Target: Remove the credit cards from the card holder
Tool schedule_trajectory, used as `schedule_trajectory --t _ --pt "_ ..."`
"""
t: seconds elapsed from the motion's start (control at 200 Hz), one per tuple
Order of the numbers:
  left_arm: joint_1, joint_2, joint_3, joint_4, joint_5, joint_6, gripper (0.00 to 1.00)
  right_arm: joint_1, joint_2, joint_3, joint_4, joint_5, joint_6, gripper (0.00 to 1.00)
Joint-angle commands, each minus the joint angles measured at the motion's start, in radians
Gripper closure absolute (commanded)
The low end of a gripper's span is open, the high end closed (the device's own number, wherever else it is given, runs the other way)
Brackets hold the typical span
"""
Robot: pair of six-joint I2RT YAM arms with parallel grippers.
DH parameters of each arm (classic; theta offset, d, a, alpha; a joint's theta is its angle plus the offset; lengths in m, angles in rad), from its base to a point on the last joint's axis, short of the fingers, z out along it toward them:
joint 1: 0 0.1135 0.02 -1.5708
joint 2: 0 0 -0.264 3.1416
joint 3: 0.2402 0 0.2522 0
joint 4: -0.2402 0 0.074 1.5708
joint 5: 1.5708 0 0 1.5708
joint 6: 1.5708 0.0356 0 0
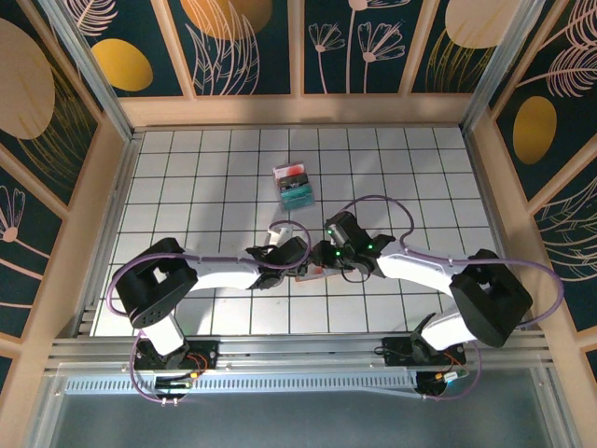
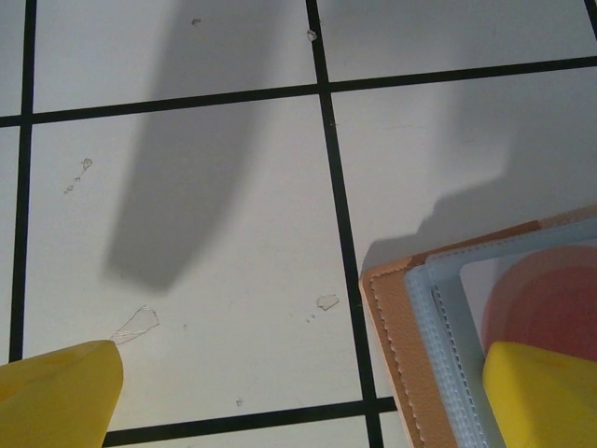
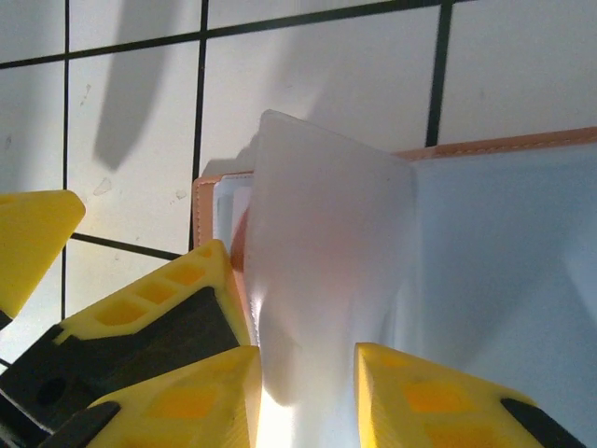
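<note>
1. The card holder (image 1: 312,273) lies open on the white gridded tabletop (image 1: 187,187), toward the middle of its near edge, between the tips of the two arms.
2. The right gripper (image 3: 308,373) is directly over it, opening around a frosted plastic sleeve (image 3: 326,233) that stands curled up from the holder. The holder's long tan edge runs crosswise beyond the gripper.
3. The left gripper (image 2: 298,401) is spread wide and grasps nothing. One yellow fingertip (image 2: 541,392) sits over the holder's corner, above a reddish card (image 2: 541,299) that shows through the sleeves.
4. A teal pack (image 1: 295,184) lies well apart, toward the far edge.
5. Dark floral wall panels (image 1: 242,47) enclose the table.
</note>
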Motion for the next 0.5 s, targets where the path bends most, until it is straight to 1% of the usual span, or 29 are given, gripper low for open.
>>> schedule_trajectory --t 0.0,0.2,0.44,0.495 --pt "-0.004 0.038 0.010 -0.082 -0.023 -0.018 0.01 -0.011 -0.032 -0.029 -0.062 0.078 0.011 0.67" --pt "-0.004 0.024 0.033 -0.094 -0.037 0.001 0.01 -0.040 -0.041 -0.055 -0.106 0.148 0.013 0.66" --pt "-0.007 0.044 0.115 -0.124 -0.044 0.039 0.01 -0.086 -0.092 -0.099 -0.106 0.167 0.023 0.64" --pt "-0.009 0.049 0.132 -0.124 -0.043 0.042 0.01 -0.096 -0.110 -0.109 -0.109 0.176 0.024 0.62"
